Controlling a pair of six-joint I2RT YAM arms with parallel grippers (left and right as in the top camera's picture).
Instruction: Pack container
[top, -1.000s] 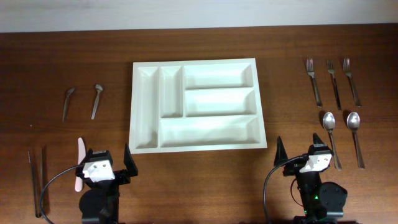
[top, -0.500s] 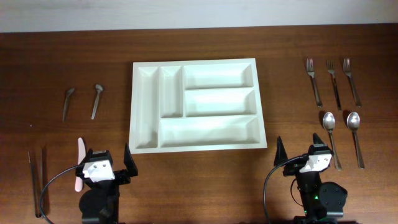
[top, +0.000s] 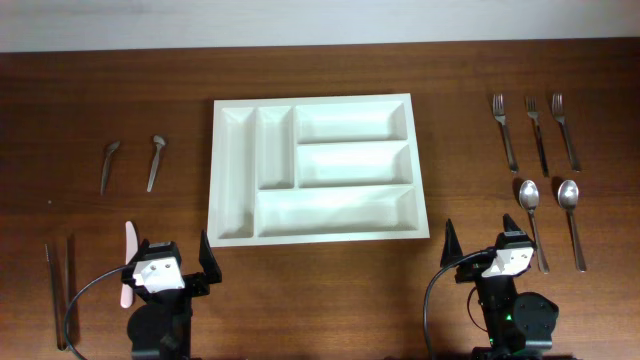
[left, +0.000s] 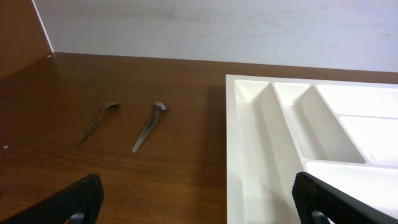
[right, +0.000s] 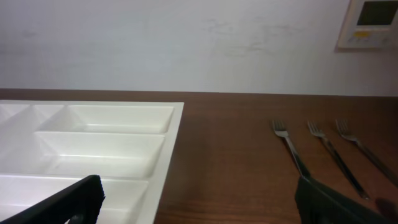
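The white five-compartment container (top: 340, 210) lies empty at the table's middle. Three forks (top: 538, 135) and two large spoons (top: 531, 215) lie to its right. Two small spoons (top: 156, 160) lie to its left. My left gripper (top: 172, 256) is open and empty near the front edge, left of the container's near corner. My right gripper (top: 482, 250) is open and empty by the large spoons. The left wrist view shows the left gripper's jaws (left: 199, 205) wide apart, the container's rim (left: 233, 143) and the small spoons (left: 149, 126). The right wrist view shows the right gripper's jaws (right: 199, 202) apart, the container (right: 174, 143) and the forks (right: 289, 146).
Two thin dark sticks (top: 58, 290) lie at the front left. A pink utensil (top: 128, 265) lies beside the left gripper, partly hidden by it. A pale wall stands behind the table's far edge.
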